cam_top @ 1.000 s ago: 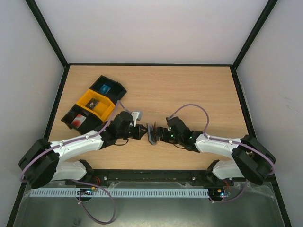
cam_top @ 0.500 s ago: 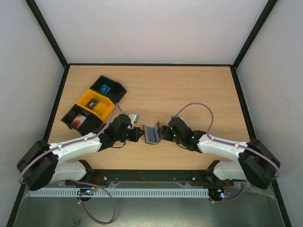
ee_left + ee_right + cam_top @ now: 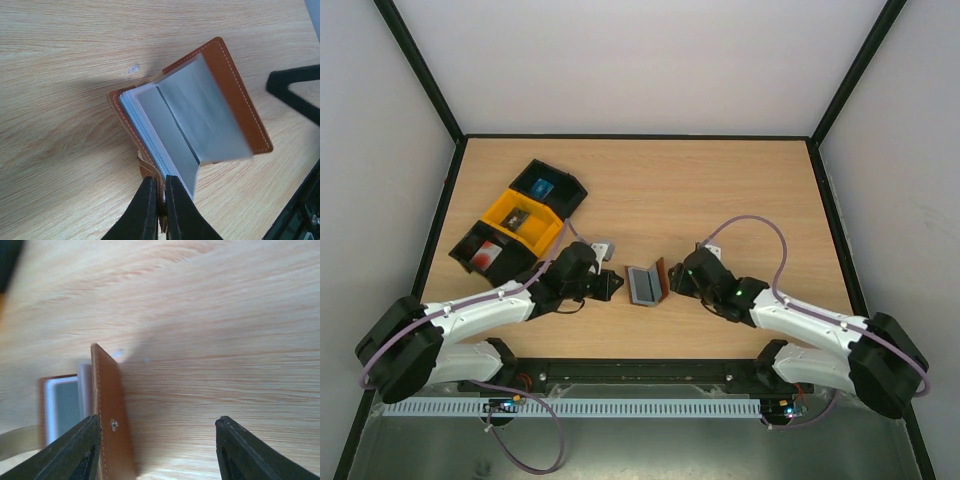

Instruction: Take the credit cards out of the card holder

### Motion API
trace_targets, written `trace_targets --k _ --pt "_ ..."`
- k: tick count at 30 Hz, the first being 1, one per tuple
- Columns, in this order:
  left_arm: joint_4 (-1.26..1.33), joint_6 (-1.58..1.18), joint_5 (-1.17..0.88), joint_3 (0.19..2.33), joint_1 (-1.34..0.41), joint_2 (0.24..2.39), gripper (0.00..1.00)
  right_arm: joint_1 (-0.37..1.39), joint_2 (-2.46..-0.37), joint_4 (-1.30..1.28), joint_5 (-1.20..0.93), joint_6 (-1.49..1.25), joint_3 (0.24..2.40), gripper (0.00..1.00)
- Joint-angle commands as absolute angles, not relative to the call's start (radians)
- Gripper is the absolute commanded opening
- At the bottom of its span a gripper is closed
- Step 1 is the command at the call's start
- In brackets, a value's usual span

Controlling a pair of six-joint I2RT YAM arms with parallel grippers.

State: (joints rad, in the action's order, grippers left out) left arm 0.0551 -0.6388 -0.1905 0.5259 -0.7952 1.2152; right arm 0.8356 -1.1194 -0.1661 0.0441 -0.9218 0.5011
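Top external: white-walled wood table [image 3: 740, 190]; L gripper [image 3: 161, 182] tight on wallet [image 3: 642, 285], R gripper [image 3: 157, 425] apart.

table [image 3: 720, 190]: light wood-grain top with dark edging, pale walls on three sides.
card holder [image 3: 647, 283]: brown leather, held up over the wood by the left gripper, near the middle of the near side. It is spread open, grey-blue pockets showing, with one cover raised.
bins: three in a touching diagonal row at the left. The far black bin [image 3: 569, 192], the yellow bin [image 3: 500, 206], the near black bin [image 3: 463, 244].
small pale item [image 3: 604, 245]: on the left arm's wrist, between the bins and the card holder, too small to identify.
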Motion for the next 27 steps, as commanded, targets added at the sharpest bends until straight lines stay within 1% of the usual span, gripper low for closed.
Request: trace_targets --k 1,5,6,9,11,19,27 --pt "0.062 -0.626 -0.198 0.513 -0.788 1.208 0.03 0.842 -1.043 -0.189 -0.006 -0.919 0.561 0.61" --pt "0.070 -0.630 -0.206 0.514 -0.788 1.213 0.03 0.842 -0.999 -0.146 -0.083 -0.938 0.569 0.62" --pt "0.072 -0.631 -0.209 0.514 -0.788 1.212 0.03 0.842 -0.986 -0.107 -0.118 -0.941 0.559 0.61" --pt "0.079 -0.638 -0.218 0.517 -0.788 1.205 0.03 0.849 -0.982 0.007 -0.208 -0.946 0.535 0.49" --pt "0.085 -0.642 -0.228 0.519 -0.788 1.197 0.03 0.877 -1.017 0.027 -0.219 -0.940 0.546 0.43" --pt "0.086 -0.648 -0.234 0.524 -0.788 1.189 0.03 0.997 -1.210 0.080 -0.171 -0.947 0.596 0.25" --pt "0.068 -0.641 -0.213 0.513 -0.787 1.185 0.03 0.999 -1.325 -0.014 0.002 -0.920 0.621 0.20"
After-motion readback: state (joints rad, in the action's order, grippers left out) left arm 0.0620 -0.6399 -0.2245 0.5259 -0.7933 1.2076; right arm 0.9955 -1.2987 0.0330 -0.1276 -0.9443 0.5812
